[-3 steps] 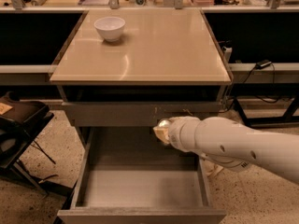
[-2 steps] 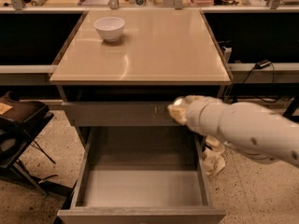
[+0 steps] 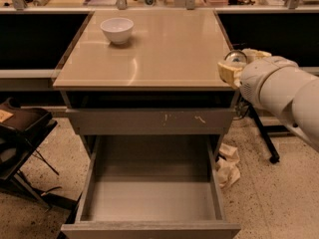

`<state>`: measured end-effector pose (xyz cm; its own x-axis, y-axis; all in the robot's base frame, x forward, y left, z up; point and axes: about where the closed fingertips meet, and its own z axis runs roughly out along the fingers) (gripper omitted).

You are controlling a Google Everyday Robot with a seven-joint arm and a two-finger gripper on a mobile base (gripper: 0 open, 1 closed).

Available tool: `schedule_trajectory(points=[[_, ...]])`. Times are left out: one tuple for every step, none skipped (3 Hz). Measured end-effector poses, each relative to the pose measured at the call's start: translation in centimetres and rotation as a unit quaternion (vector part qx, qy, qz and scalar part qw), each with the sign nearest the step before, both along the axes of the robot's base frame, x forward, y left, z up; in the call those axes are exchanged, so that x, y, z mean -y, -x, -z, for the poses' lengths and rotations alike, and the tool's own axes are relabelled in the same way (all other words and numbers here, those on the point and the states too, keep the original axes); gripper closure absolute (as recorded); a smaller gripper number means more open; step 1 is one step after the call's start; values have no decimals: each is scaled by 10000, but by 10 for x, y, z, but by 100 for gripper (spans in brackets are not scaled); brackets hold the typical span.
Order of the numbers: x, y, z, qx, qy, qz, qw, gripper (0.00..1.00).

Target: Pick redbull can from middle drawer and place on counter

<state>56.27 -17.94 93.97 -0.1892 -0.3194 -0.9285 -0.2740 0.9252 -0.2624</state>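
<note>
The large glossy beige square counter [image 3: 169, 49] has not changed: only the white bowl [image 3: 117, 30] stands on it, near its far left corner. Below it, the wide grey metal middle drawer [image 3: 149, 198] is pulled fully out. Its plain floor shows nothing on it, as it did a second ago.

What has changed is the robot's thick white arm [image 3: 284, 91]. A second ago its end hung low, in front of the scratched grey drawer front [image 3: 149, 121] and just above the open drawer. It has since swung up and to the right. The cream-coloured gripper [image 3: 233, 67] now sits above the counter top, just off the right front corner and outside the slab's edge.

The gripper appears clenched around the small slim redbull can [image 3: 235, 59]. Only the can's shiny round silver lid shows, between the fingers, and the body is hidden.

For the task, this suggests the pick from the drawer and the lift are done. The remaining steps are probably to carry the can sideways over the slab, lower it onto a bare patch away from the bowl, and let go.
</note>
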Motion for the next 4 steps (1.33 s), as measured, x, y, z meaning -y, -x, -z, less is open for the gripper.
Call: schedule_trajectory(points=[[-38, 1, -27, 385, 127, -34, 9992, 100], [-93, -36, -40, 595, 31, -82, 9982, 100], [-128, -114, -43, 517, -276, -24, 9983, 100], [-136, -138, -78, 679, -394, -17, 9969, 100]])
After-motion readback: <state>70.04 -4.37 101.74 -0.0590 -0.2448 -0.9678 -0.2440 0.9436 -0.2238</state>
